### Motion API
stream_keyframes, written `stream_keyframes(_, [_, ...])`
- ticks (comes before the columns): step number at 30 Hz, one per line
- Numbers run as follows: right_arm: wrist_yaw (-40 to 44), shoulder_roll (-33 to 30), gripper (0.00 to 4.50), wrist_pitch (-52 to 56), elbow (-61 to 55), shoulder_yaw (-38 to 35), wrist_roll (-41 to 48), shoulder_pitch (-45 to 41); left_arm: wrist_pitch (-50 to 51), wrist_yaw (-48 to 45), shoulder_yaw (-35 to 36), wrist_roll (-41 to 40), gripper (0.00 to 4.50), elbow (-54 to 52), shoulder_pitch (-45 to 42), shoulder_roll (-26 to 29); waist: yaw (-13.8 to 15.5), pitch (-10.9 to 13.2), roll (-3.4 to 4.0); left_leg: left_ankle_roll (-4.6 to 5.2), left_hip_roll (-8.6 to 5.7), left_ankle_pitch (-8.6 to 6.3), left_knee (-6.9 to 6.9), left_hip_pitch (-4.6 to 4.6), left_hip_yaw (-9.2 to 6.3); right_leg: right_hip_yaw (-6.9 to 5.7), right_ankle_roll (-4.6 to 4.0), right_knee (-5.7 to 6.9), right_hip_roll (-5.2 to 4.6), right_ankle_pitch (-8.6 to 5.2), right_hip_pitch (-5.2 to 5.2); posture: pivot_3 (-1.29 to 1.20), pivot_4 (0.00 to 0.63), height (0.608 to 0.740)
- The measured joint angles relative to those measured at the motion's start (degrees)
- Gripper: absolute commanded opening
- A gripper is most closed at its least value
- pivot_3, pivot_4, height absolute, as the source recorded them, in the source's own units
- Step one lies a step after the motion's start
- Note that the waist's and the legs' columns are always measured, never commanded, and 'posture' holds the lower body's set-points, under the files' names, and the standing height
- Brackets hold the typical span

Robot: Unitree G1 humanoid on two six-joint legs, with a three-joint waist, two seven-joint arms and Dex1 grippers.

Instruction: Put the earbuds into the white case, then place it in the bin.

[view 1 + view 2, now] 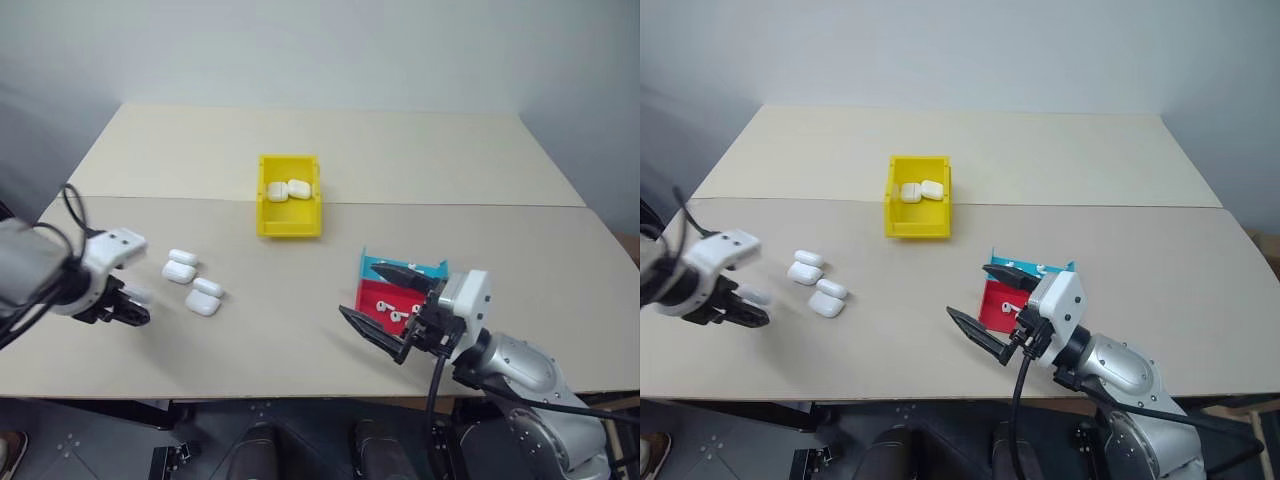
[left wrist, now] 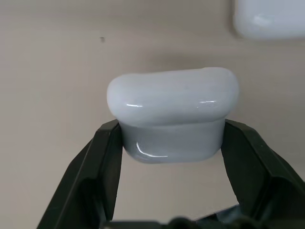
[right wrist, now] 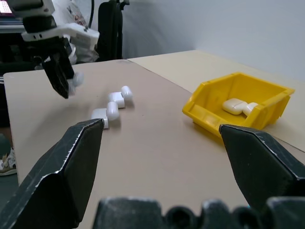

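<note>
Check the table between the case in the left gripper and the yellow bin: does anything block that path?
Nothing blocks it. The left gripper holds a white case; two spare cases lie beside that line, and the bin is open-topped.

White case [image 2: 172, 112]: glossy, rounded, lid closed, sitting pinched between two black fingers [image 2: 102, 162] at the table's 8 o'clock edge, clear of the tabletop. Two more white cases [image 1: 193, 282] are lying just beside it, toward 3 o'clock. Bin [image 1: 290, 223]: bright yellow, upright-walled, standing near the table's centre; two closed white cases [image 1: 288, 189] are resting side by side inside it. Earbuds [image 1: 391, 313]: tiny, white, stemmed, lying at about 4 o'clock from the bin, well apart from it.
</note>
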Motion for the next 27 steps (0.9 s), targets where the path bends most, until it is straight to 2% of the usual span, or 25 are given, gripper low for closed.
stream_keyframes(3, [1.19,-0.82,4.5,-0.01,1.34,-0.71,0.86,-2.14,-4.97,0.89,12.69,-1.89,2.8,-2.33,3.74,-5.7,0.73,-0.01,-0.01,0.0,0.0,0.0,0.0,0.04,0.01,-0.02,-0.01,-0.03,0.01,0.01,0.06,0.0,0.15,0.74])
stream_keyframes(4, [1.43,-1.21,4.5,0.0,1.85,-1.2,0.96,-2.67,-6.59,2.39,17.25,-2.31,2.8,-3.18,4.18,-9.63,0.96,-0.01,0.0,0.0,-0.02,0.0,0.0,0.07,0.05,0.0,0.0,-0.03,-0.01,0.0,0.08,0.0,0.15,0.74])
stream_keyframes(6, [1.79,-1.61,4.5,0.0,2.4,-1.92,1.09,-3.9,-8.96,5.2,21.87,-2.9,2.8,-4.76,4.31,-15.11,0.99,-0.01,-0.01,0.0,-0.01,0.0,0.0,0.02,0.02,-0.01,0.0,-0.05,0.01,0.02,0.07,0.0,0.15,0.74])
stream_keyframes(10, [2.52,-3.83,4.5,0.75,2.87,-4.07,2.81,-4.88,-14.13,10.8,27.97,-5.52,2.8,-5.97,2.43,-30.32,1.05,-0.02,-0.03,0.0,-0.06,0.01,0.05,-0.04,-0.02,0.0,0.03,-0.04,-0.01,0.07,0.08,0.0,0.15,0.74])
stream_keyframes(11, [2.62,-4.79,4.5,1.07,3.02,-4.8,3.22,-5.15,-16.63,11.47,27.94,-5.91,2.8,-6.61,2.39,-33.52,1.01,-0.03,-0.04,0.0,-0.06,0.0,0.1,-0.08,-0.02,0.01,0.05,-0.05,-0.01,0.09,0.08,0.0,0.15,0.74])
stream_keyframes(17, [3.79,-12.1,4.5,4.99,3.28,-11.48,6.46,-5.43,-28.63,7.22,23.59,-9.38,2.8,-6.91,0.72,-43.79,0.89,-0.04,-0.04,0.01,-0.11,0.0,0.13,-0.08,-0.04,0.03,0.06,-0.06,-0.03,0.12,0.1,0.0,0.15,0.74])
stream_keyframes(20, [4.64,-19.51,4.5,9.71,3.96,-13.72,6.57,-5.74,-34.25,0.23,19.09,-9.9,2.8,-5.2,0.65,-45.37,0.64,-0.05,-0.04,0.01,-0.11,0.0,0.13,-0.06,-0.04,0.05,0.06,-0.06,-0.01,0.12,0.12,0.0,0.15,0.74])
stream_keyframes(24, [7.2,-27.17,4.5,13.42,6.46,-14.97,6.33,-7.33,-42.08,-10.39,17.37,-12.06,2.8,-2.28,1.28,-47.24,0.11,-0.05,-0.02,0.03,-0.11,0.0,0.13,-0.06,-0.06,0.05,0.05,-0.08,-0.01,0.11,0.11,0.0,0.15,0.74])
stream_keyframes(27, [12.8,-36.17,4.5,13.94,8.98,-12.9,3.66,-10.08,-49.27,-19.12,14.8,-11.45,2.8,0.67,1.53,-47.11,-0.06,-0.05,0.02,0.03,-0.11,0.0,0.14,-0.04,-0.04,0.05,0.06,-0.11,-0.02,0.12,0.14,0.0,0.15,0.74])
